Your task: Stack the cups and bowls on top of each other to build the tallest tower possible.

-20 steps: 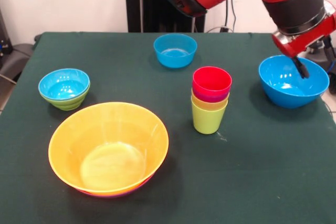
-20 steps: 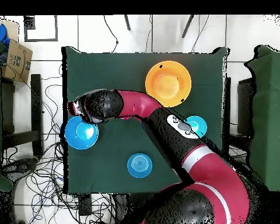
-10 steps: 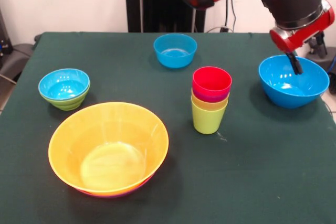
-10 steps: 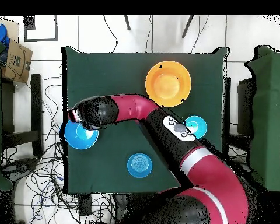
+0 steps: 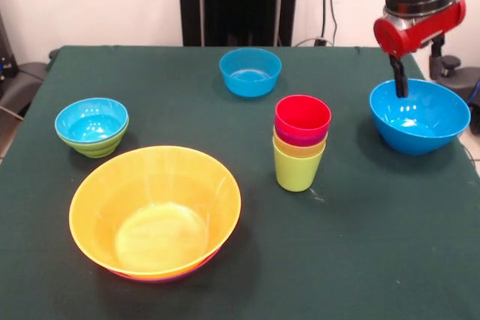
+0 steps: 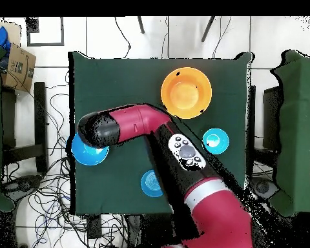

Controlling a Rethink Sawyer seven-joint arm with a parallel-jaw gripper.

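Note:
The tower is a stack of cups at mid-table: red cup [image 5: 302, 116] on top, purple and yellow rims below it, lime green cup [image 5: 298, 169] lowest. The large blue bowl [image 5: 420, 118] stands to its right and also shows in the overhead view [image 6: 86, 152]. My gripper [image 5: 400, 80] hangs over that bowl's far left rim and holds nothing that I can see. The large yellow-orange bowl [image 5: 155, 211] sits at the front left on the purple bowl [image 5: 169, 277], of which only a sliver of rim shows. A small blue bowl [image 5: 91, 120] sits in the green bowl [image 5: 97, 145].
Another small blue bowl [image 5: 250, 71] stands at the far middle of the green table [image 5: 360, 245]. In the overhead view the arm [image 6: 138, 123] covers the cups and part of the large blue bowl. A cardboard box [image 6: 17, 64] lies off the table.
My gripper has moved level above the large blue bowl toward its far left rim. The arm's upper part has lifted out of the front view. No bowl or cup has moved.

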